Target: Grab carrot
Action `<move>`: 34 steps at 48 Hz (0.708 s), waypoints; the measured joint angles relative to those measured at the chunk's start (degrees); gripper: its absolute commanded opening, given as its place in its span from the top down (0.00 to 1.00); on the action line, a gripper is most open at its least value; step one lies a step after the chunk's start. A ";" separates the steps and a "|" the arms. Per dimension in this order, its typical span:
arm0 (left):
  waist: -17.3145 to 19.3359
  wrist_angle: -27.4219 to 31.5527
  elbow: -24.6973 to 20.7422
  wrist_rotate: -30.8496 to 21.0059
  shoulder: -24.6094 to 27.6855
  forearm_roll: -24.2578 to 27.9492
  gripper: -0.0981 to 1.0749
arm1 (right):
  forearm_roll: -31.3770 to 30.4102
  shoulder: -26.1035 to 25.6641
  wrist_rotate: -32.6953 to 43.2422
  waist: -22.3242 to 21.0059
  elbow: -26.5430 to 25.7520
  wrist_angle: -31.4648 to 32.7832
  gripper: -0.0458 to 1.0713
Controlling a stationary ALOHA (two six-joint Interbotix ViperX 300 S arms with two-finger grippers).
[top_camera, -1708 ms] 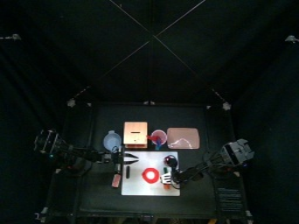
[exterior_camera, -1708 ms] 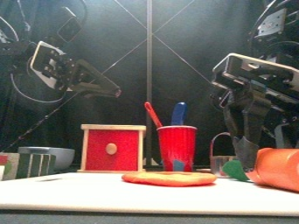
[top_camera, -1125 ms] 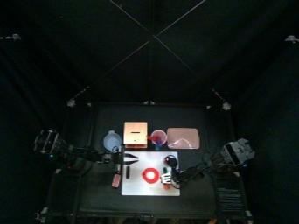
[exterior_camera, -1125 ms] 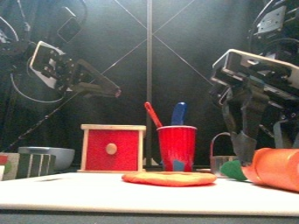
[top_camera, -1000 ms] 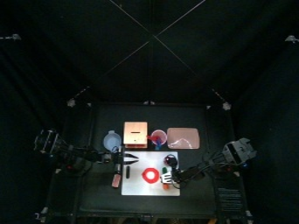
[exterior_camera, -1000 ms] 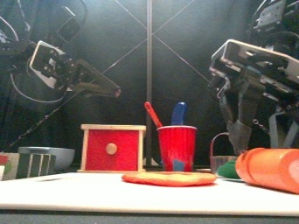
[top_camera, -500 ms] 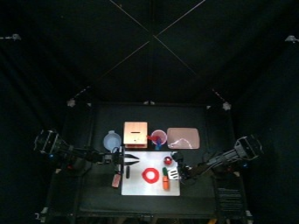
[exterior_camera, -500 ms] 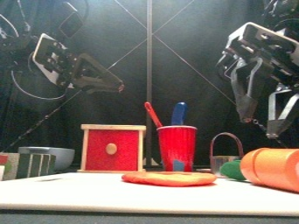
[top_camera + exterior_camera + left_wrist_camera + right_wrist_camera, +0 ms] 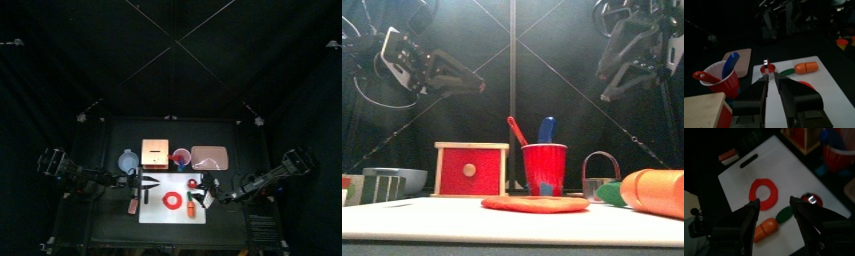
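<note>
- Lifted up and back since earlier, the right end effector hangs wide open, empty.
- Front view shows what overhead shows: carrot on white board beside red ring.
- Left end effector seems partly open.

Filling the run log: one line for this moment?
right gripper: open, raised above board | carrot: on white board, not gripped | left gripper: partly open

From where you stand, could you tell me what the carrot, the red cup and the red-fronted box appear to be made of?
The carrot looks like moulded plastic: smooth, even orange with a soft sheen and a green end. The red cup seems thin glossy plastic, with a rolled rim. The red-fronted box is probably wood: pale, matte edges around a painted red face.
</note>
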 measured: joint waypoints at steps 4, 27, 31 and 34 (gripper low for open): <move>-0.18 -0.18 0.00 -0.09 -0.88 -0.44 0.39 | -4.13 -0.70 -0.26 0.09 0.88 0.88 0.20; -0.62 -0.18 0.62 -0.09 -5.27 -5.63 0.39 | -14.59 -1.76 -0.62 -3.25 5.27 -9.14 0.20; -0.53 -0.26 0.70 -0.09 -5.27 -5.80 0.39 | -14.77 -1.85 -0.62 -4.22 5.54 -9.58 0.20; -0.62 -0.18 0.70 -0.09 -5.27 -5.80 0.39 | -14.85 -1.85 -0.62 -4.57 5.62 -9.67 0.20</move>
